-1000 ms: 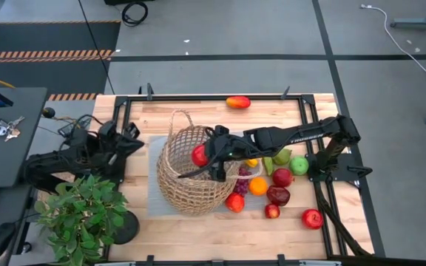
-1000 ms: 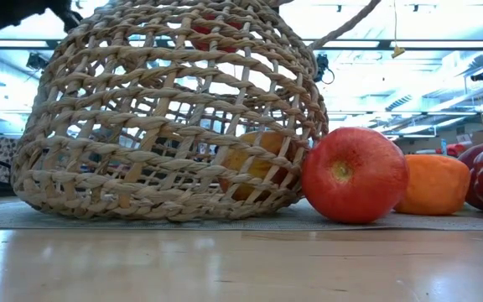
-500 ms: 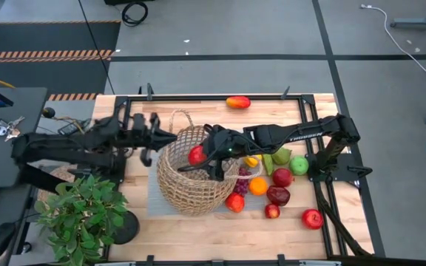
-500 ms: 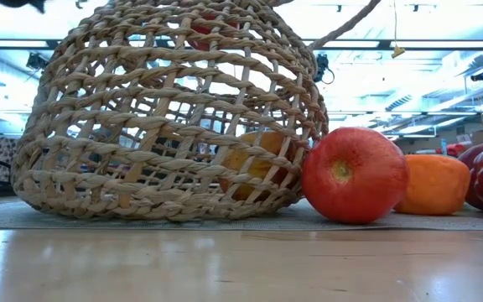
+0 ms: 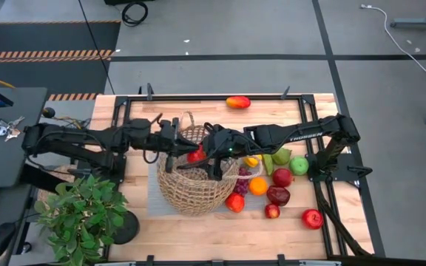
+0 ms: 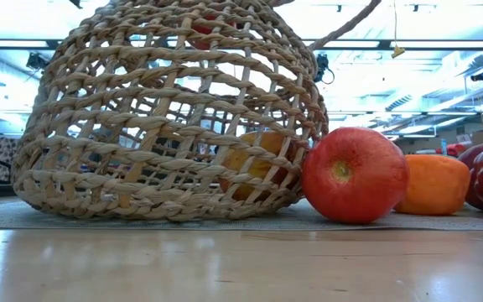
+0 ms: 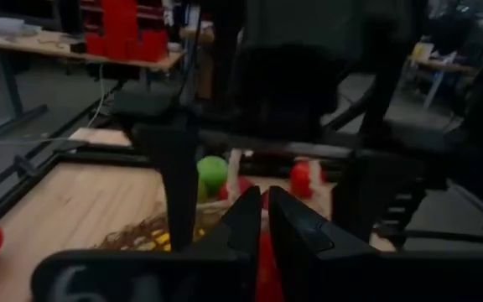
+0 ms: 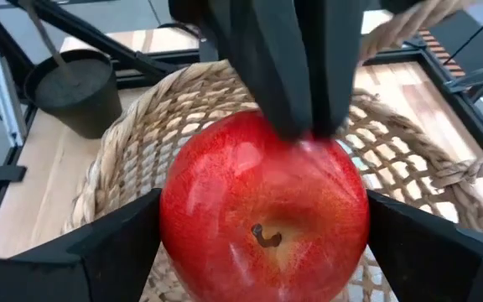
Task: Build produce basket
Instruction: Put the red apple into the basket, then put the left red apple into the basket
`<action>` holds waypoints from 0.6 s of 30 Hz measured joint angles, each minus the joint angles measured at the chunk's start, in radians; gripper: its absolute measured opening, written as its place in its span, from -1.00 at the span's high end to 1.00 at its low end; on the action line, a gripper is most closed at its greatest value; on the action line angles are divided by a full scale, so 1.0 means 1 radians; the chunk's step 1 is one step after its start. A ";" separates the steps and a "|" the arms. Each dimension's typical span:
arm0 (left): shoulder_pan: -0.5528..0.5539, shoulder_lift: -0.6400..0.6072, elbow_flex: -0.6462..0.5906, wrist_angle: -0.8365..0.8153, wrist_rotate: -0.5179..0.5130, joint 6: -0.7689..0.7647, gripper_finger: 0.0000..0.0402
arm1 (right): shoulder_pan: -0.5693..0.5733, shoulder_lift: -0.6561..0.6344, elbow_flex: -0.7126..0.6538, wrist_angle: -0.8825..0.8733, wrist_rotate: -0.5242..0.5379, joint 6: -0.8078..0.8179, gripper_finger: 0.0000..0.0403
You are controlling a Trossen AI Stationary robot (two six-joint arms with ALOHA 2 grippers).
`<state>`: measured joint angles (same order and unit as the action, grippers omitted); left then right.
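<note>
The basket [image 5: 192, 176] stands on a grey mat [image 5: 154, 185] in the middle of the table [image 5: 198, 225], upright, its open mouth up and one loop handle [image 5: 186, 118] rising at the far side. Over that mouth the right gripper [image 5: 202, 155] pinches a red apple [image 5: 196, 154] between its fingers [image 8: 111, 243]; the right wrist view shows the apple [image 8: 262, 214] held just above the wicker rim. The left gripper [image 5: 174, 142] reaches in from the other side, close against the apple, with its fingers [image 7: 250, 220] pressed nearly together, only a thin slit between them. Beside the basket lie more produce: an apple [image 5: 234, 202] touching its wall, an orange [image 5: 257, 185], grapes [image 5: 240, 185], green pears [image 5: 281, 157], and further red apples [image 5: 313, 218]. A mango [image 5: 237, 102] lies well apart at the far edge. A potted plant [image 5: 83, 214] stands at the near left corner.
</note>
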<state>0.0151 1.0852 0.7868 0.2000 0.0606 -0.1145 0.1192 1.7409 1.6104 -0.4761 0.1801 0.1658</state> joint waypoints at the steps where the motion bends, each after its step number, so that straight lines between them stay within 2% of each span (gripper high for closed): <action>1: 0.000 0.005 0.001 -0.012 -0.001 0.004 0.85 | 0.000 0.000 0.000 0.005 0.004 0.000 -0.95; 7: -0.003 0.010 0.005 -0.086 -0.007 0.023 0.85 | -0.010 -0.042 -0.003 -0.020 0.014 0.001 -0.95; 10: -0.011 -0.002 -0.004 -0.174 0.003 0.030 0.82 | -0.012 -0.084 0.002 0.016 0.030 0.016 -0.95; 18: -0.050 -0.065 -0.002 -0.228 0.006 0.017 0.86 | 0.016 -0.134 0.003 0.036 0.033 0.060 -0.95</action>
<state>-0.0354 1.0198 0.7849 -0.0282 0.0668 -0.0979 0.1349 1.6069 1.6131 -0.4398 0.2127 0.2253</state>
